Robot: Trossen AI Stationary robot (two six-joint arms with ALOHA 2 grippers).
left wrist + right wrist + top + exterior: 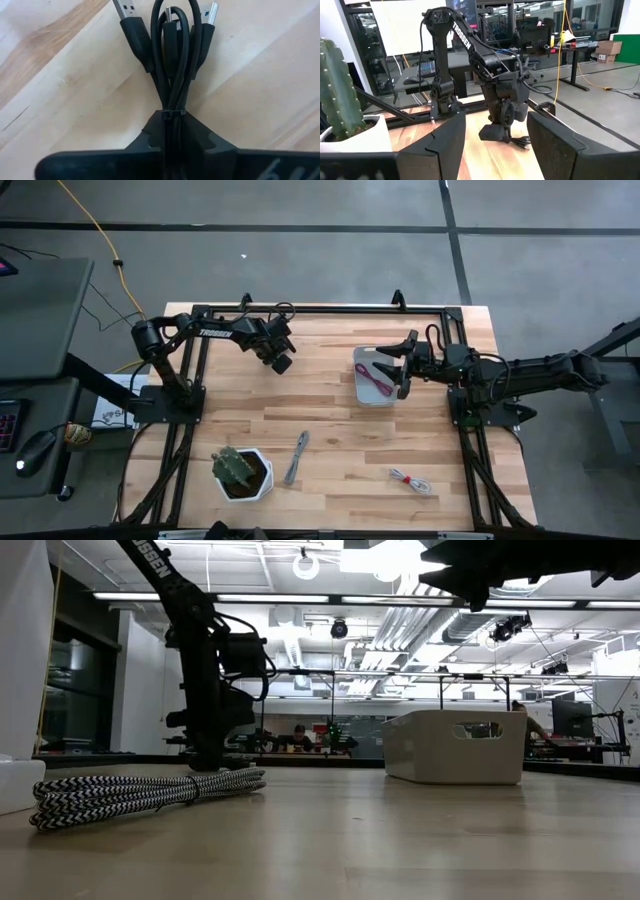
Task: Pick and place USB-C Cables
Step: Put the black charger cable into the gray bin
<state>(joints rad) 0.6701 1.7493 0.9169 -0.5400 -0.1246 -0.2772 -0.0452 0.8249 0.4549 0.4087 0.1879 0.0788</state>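
My left gripper [280, 360] stands at the table's far left part, shut on the black cable [170, 60], which is also seen from the right wrist as the black cable [520, 142]. My right gripper [404, 368] hovers open above the pale tray [390, 395], and its fingers frame the right wrist view around my right gripper [495, 150]. The dark red cable [375, 378] lies inside the tray. The grey braided cable [297, 457] lies flat on the wood, close in the low view as the grey cable [140, 795]. The whitish cable with red [410, 480] lies near the table's near right. My left gripper pinches the black cable between its two fingers at the bundle's tied waist [170, 114], coming from above and pointing down. The fingers lie across the bundle. Its looped end with the plugs [131, 25] sticks out beside the fingertips, close to the wood; whether it rests there, I cannot tell.
A white pot with a cactus [240, 472] stands at the near left, also seen as the cactus [337, 90]. The tray [455, 745] sits on the table's right half. A black frame rail [320, 310] runs along the far edge. Bare wood [330, 410] lies between the arms.
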